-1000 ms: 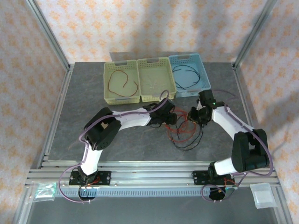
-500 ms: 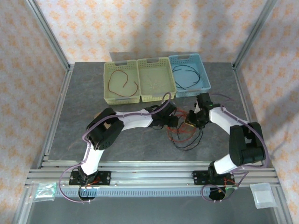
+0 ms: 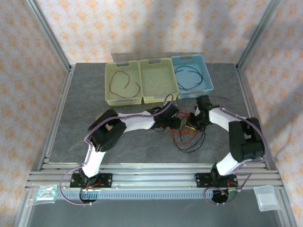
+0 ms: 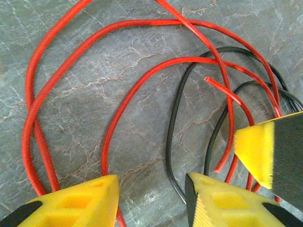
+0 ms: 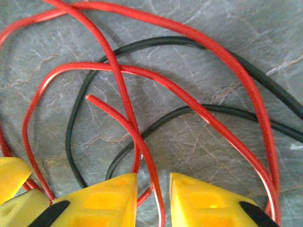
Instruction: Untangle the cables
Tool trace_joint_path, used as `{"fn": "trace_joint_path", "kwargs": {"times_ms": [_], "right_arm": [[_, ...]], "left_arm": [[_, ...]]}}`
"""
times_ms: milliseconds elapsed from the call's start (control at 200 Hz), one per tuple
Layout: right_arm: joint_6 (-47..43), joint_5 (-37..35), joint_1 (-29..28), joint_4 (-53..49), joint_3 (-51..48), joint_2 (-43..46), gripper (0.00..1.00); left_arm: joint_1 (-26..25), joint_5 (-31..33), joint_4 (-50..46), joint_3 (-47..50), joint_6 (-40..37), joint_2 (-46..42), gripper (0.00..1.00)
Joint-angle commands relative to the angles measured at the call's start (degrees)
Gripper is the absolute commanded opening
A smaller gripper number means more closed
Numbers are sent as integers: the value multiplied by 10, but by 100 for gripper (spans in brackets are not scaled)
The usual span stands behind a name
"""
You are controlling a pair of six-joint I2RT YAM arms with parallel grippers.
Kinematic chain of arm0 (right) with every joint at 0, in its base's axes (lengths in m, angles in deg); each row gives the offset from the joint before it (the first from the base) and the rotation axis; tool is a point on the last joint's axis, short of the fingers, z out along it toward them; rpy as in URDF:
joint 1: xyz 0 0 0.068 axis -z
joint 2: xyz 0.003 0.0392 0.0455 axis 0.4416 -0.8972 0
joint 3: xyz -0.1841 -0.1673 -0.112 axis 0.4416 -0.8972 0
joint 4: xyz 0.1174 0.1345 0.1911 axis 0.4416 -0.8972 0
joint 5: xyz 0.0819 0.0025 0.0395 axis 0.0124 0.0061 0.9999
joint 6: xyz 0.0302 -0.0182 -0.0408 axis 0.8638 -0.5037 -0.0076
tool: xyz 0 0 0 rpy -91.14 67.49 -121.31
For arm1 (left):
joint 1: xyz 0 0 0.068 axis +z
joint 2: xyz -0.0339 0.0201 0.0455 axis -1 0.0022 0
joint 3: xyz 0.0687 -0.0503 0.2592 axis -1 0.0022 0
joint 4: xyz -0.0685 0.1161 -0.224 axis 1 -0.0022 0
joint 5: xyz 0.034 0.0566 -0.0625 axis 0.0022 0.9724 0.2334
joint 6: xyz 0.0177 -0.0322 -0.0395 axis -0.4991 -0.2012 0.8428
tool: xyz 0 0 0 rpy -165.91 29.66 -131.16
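- Top external view: the grey table (image 3: 80, 118) carries three baskets in a row at the upper centre of the frame. My two arms reach in from the bottom edge and meet just below that row.
- The yellow-green basket (image 3: 107, 82), left in the row, holds one red cable (image 3: 138, 86) in a loose loop. The pale yellow basket (image 3: 156, 61) in the middle holds a whitish cable (image 3: 156, 85), faint against the mesh. The blue basket (image 3: 189, 57) on the right holds a black cable (image 3: 200, 77).
- The tangle (image 3: 188, 137) of red and black cables lies on the bare table at the centre of the frame, below the baskets and under both my wrists.
- I judge the job partly done: one cable sits in each basket, and picking this heap apart is the step in hand.
- On my left gripper (image 4: 151, 184) the jaws stand partly open with red and black cable between them. A red loop runs past the left finger and a black strand (image 4: 171, 123) past the right one.
- On my right gripper (image 5: 152, 182) the jaws are apart too. A red strand (image 5: 113, 116) runs down through the gap, not yet pinched.
- That strand ends in a free tip (image 5: 90, 98) at left centre of the right wrist frame.
- My next move, as I judge it, is to close on this strand and draw its tip out through the crossings, slowly so the other loops do not drag along.
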Motion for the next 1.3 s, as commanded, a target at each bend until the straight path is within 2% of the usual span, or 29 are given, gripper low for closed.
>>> {"fn": "trace_joint_path", "kwargs": {"times_ms": [0, 330, 516, 721, 856, 1021, 1212, 1297], "right_arm": [[7, -17, -8, 4, 6, -5, 21], [4, -48, -18, -28, 12, 42, 9], [-5, -90, -24, -73, 36, 88, 3], [-30, -156, -37, -143, 111, 148, 0], [-48, -155, -37, -176, 180, 173, 0], [-65, -124, -37, -199, 272, 182, 0], [-85, -100, -37, -229, 371, 167, 0], [-94, -117, -37, -260, 420, 147, 0]], "left_arm": [[-1, 4, 6, 10, 6, 12, 42], [-1, 7, 8, 16, 7, 7, 42], [0, 32, -5, 5, -7, -19, 43], [10, 67, -15, -7, -23, -86, 50], [22, 101, 7, 15, -45, -150, 55], [36, 103, 52, 54, -70, -215, 62], [47, 99, 122, 105, -141, -290, 73], [50, 106, 177, 146, -202, -321, 84]]}}
